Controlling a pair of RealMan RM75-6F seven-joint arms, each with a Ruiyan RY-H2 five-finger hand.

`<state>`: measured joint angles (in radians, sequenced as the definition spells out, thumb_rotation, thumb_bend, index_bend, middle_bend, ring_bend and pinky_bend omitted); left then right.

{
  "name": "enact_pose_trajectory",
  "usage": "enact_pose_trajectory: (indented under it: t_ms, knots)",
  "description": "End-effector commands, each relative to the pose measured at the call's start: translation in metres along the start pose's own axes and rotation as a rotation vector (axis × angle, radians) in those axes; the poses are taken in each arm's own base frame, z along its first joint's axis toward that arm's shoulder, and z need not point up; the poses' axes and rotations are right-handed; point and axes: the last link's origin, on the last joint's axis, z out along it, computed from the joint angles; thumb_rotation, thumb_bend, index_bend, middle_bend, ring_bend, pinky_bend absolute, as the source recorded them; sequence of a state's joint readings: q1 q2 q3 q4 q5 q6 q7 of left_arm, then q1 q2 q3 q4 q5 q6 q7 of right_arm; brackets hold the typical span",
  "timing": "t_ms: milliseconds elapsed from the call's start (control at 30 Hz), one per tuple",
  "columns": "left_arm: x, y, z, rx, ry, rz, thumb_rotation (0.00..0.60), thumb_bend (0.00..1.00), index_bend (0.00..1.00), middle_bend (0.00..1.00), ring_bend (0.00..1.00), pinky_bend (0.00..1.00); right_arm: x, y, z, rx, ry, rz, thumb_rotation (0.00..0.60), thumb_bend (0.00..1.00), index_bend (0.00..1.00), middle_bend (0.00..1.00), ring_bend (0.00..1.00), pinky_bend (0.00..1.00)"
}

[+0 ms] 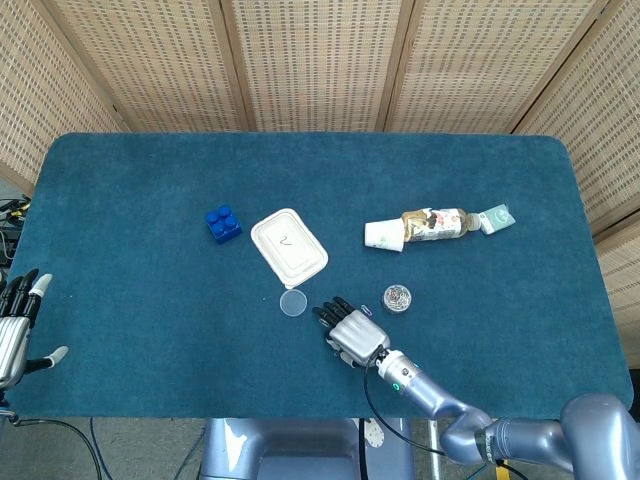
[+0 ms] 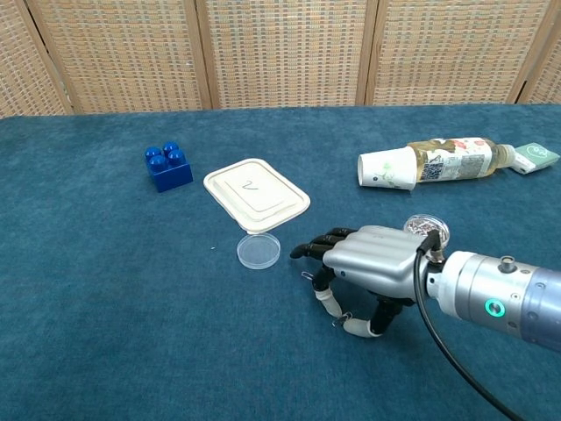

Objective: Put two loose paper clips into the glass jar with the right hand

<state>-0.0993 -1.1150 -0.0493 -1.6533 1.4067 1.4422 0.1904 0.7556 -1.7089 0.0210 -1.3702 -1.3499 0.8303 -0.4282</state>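
Right hand [image 2: 368,267] hovers palm-down low over the blue surface [image 2: 105,298], fingers curled toward the cloth, with a white-tipped thumb [image 2: 358,328] and a white-tipped finger [image 2: 327,303] reaching down. One clip [image 2: 338,319] lies on the cloth between those two tips, and another clip [image 2: 306,276] lies just under the dark fingertips at the front of the hand. Whether either clip is pinched or only touched cannot be told from these views. In the head view the same hand [image 1: 353,335] sits near the front edge, its silver forearm running off toward the lower right.

Left hand [image 1: 14,330] shows at the far left edge of the head view, off the surface, fingers spread and holding nothing.

Just beyond the right hand, the jar [image 2: 426,229] stands upright and uncapped, with clips showing inside it. Its clear round lid [image 2: 259,251] lies flat to the left of the hand, apart from the jar. Touching the lid's far side is a white tray [image 2: 256,195], lying flat. Farther left sits a blue block [image 2: 168,166]. Beyond the jar, a paper cup [image 2: 387,169] lies on its side, mouth against a bottle [image 2: 456,159] also lying down, and a small pale green packet [image 2: 536,156] rests at the bottle's far end.
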Motion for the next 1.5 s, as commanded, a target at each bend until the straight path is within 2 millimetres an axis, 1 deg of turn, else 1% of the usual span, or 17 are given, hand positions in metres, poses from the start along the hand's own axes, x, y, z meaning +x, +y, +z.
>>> enact_pose_trajectory:
  t_ms: [33, 133, 233, 333, 600, 833, 1033, 1167, 1267, 1367, 1500]
  knots:
    - [0.0, 0.0, 0.0, 0.0, -0.001, 0.0, 0.6, 0.0, 0.0, 0.0, 0.0, 0.0, 0.0, -0.001, 0.0, 0.0, -0.001, 0.0, 0.6, 0.46, 0.59, 0.04, 0.0, 0.0]
    - [0.0, 0.0, 0.0, 0.0, 0.0, -0.001, 0.6, 0.0, 0.0, 0.0, 0.0, 0.0, 0.0, -0.001, 0.001, -0.001, -0.002, 0.0, 0.6, 0.54, 0.61, 0.04, 0.0, 0.0]
    - [0.0, 0.0, 0.0, 0.0, -0.001, -0.002, 0.6, 0.0, 0.0, 0.0, 0.0, 0.0, 0.001, -0.001, 0.001, 0.001, 0.0, -0.002, 0.6, 0.59, 0.63, 0.04, 0.0, 0.0]
    - [0.0, 0.0, 0.0, -0.001, 0.0, -0.003, 0.6, 0.0, 0.0, 0.0, 0.0, 0.0, 0.003, -0.004, 0.0, 0.006, 0.009, 0.002, 0.6, 0.6, 0.65, 0.04, 0.0, 0.0]
    - [0.0, 0.0, 0.0, -0.001, 0.0, -0.004, 0.6, 0.0, 0.0, 0.0, 0.0, 0.0, 0.012, -0.005, 0.0, 0.01, 0.042, 0.024, 0.6, 0.6, 0.66, 0.04, 0.0, 0.0]
    - [0.001, 0.0, 0.0, -0.001, 0.001, -0.003, 0.6, 0.0, 0.0, 0.0, 0.0, 0.0, 0.025, 0.0, -0.002, -0.006, 0.077, 0.039, 0.6, 0.6, 0.66, 0.04, 0.0, 0.0]
    - [0.001, 0.0, 0.0, -0.001, 0.003, -0.004, 0.6, 0.0, 0.0, 0.0, 0.0, 0.0, 0.043, 0.015, -0.005, -0.043, 0.123, 0.035, 0.6, 0.6, 0.66, 0.04, 0.0, 0.0]
    - [0.001, 0.0, 0.0, -0.002, 0.004, -0.003, 0.6, 0.0, 0.0, 0.0, 0.0, 0.0, 0.056, 0.031, -0.008, -0.085, 0.153, 0.026, 0.6, 0.6, 0.66, 0.04, 0.0, 0.0]
    - [0.001, 0.0, 0.0, -0.001, 0.004, -0.003, 0.6, 0.0, 0.0, 0.0, 0.0, 0.0, 0.065, 0.049, -0.011, -0.136, 0.171, 0.017, 0.6, 0.6, 0.65, 0.04, 0.0, 0.0]
    - [0.001, 0.0, 0.0, -0.002, 0.003, -0.001, 0.6, 0.0, 0.0, 0.0, 0.0, 0.0, 0.064, 0.062, -0.013, -0.176, 0.164, 0.005, 0.6, 0.6, 0.65, 0.04, 0.0, 0.0]
    - [0.001, 0.001, 0.0, -0.001, 0.003, -0.001, 0.6, 0.0, 0.0, 0.0, 0.0, 0.0, 0.059, 0.074, -0.017, -0.2, 0.143, -0.047, 0.6, 0.6, 0.65, 0.04, 0.0, 0.0]
